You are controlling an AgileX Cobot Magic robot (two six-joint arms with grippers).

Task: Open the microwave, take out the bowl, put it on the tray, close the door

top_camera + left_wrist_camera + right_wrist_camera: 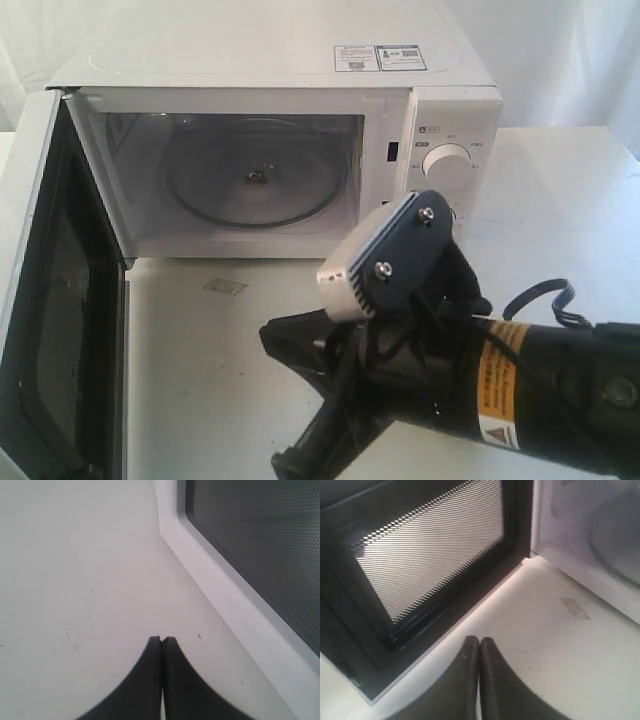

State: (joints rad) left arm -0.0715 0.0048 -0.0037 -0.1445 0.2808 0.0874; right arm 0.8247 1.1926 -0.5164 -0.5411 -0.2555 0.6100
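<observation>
Microwave stands at the back of the bench, its door swung wide open on the left, glass turntable showing in the cavity. My left jaws and right jaws are both closed tip to tip, holding nothing, near the door on opposite faces.

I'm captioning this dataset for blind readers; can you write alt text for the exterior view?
A white microwave stands on a white table with its door swung wide open to the left, showing an empty cavity with a bare glass turntable. The robot's black right arm fills the lower right foreground.
</observation>
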